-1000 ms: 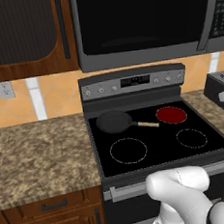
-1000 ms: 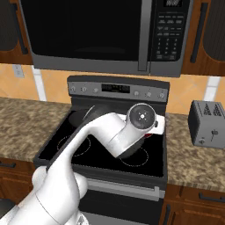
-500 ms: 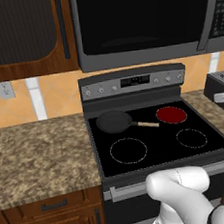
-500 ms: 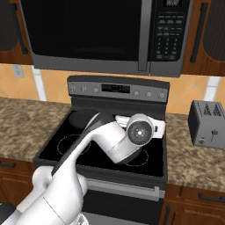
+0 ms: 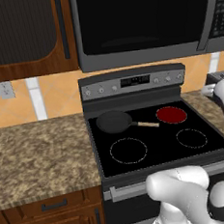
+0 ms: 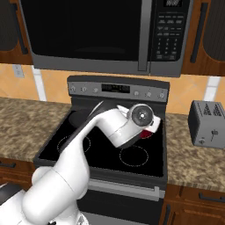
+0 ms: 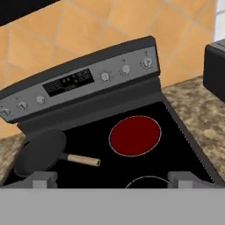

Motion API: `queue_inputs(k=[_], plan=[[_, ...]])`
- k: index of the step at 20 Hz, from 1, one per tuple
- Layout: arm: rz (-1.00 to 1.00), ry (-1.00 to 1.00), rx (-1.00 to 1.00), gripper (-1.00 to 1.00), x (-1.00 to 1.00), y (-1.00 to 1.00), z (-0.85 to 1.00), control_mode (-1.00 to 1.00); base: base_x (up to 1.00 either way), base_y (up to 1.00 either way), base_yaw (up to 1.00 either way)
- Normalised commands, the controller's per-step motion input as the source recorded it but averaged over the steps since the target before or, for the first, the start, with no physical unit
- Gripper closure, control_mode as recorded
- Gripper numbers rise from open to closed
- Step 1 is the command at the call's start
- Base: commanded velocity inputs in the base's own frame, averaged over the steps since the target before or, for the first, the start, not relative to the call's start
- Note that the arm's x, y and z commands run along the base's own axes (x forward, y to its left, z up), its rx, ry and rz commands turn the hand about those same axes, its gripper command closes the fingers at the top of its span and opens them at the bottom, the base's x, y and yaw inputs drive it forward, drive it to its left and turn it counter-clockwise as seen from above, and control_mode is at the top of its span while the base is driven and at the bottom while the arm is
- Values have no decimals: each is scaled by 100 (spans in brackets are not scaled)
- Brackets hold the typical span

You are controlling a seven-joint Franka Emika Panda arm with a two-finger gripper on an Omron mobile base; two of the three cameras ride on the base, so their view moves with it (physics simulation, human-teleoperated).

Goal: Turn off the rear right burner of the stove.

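You see the black glass-top stove [image 5: 161, 145] with its grey steel control panel [image 7: 83, 79] set between speckled granite desk [image 5: 40, 150] sections. Its rear right burner [image 7: 135, 135], a solid bright red disc, glows at the back right of the cooktop, just below the panel's right-hand knobs [image 7: 125, 69]. A dark frying pan with a pale wooden handle [image 7: 41, 151] sits on the rear left zone. Your pincer [image 7: 112, 179] hangs above the cooktop's front, its two light grey tips set wide apart, holding nothing. A grey toaster [image 6: 206, 123] stands on the desk to the right.
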Motion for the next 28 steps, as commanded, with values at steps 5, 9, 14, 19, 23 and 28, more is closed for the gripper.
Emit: queue_inputs(k=[5, 9, 14, 19, 23, 28], plan=[[-19, 0, 55, -100, 0, 0, -1, -100, 0, 0, 0], [-29, -2, 56, -100, 4, 12, -2, -100, 0, 0, 0], [-31, 0, 39, -100, 26, 32, 0, -100, 0, 0, 0], [-22, 0, 8, -100, 65, 45, -1, -100, 0, 0, 0], [-9, 0, 0, -100, 71, 4, 0, -100, 0, 0, 0], [1, 0, 2, -100, 45, -21, -7, -100, 0, 0, 0]])
